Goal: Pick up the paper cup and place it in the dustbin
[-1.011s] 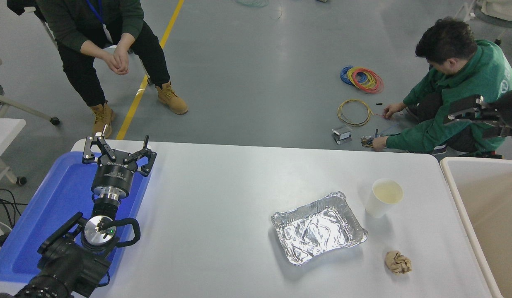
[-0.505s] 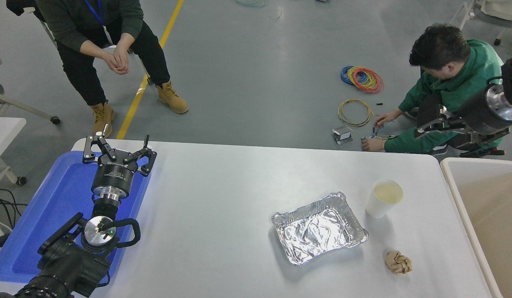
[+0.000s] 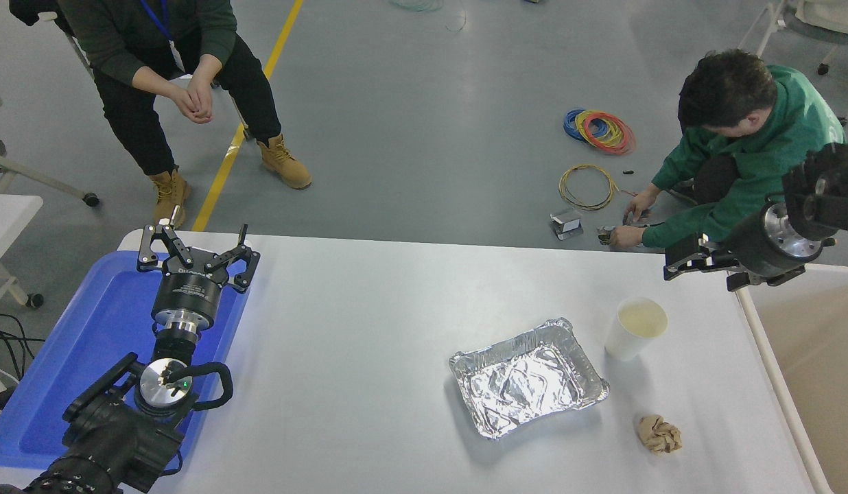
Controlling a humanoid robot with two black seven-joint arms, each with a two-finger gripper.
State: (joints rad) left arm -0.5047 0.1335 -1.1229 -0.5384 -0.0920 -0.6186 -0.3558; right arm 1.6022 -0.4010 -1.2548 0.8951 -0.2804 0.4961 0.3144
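The white paper cup stands upright on the white table, at the right, just past the foil tray's far right corner. The dustbin, with a cream rim and beige inside, stands against the table's right edge and is partly cut off by the picture. My right gripper comes in from the right edge, points left and hangs above the table's far right corner, up and to the right of the cup, apart from it. Its jaws look open and empty. My left gripper is parked open over the blue tray.
A crinkled silver foil tray lies left of the cup. A crumpled brown paper ball lies near the front right. A blue tray sits at the table's left end. One person sits beyond the far left; another crouches on the floor behind my right arm.
My right arm has swung in from the right edge, down and to the left, until its gripper is over the table's far right corner near the cup. The cup and the left arm have not moved.
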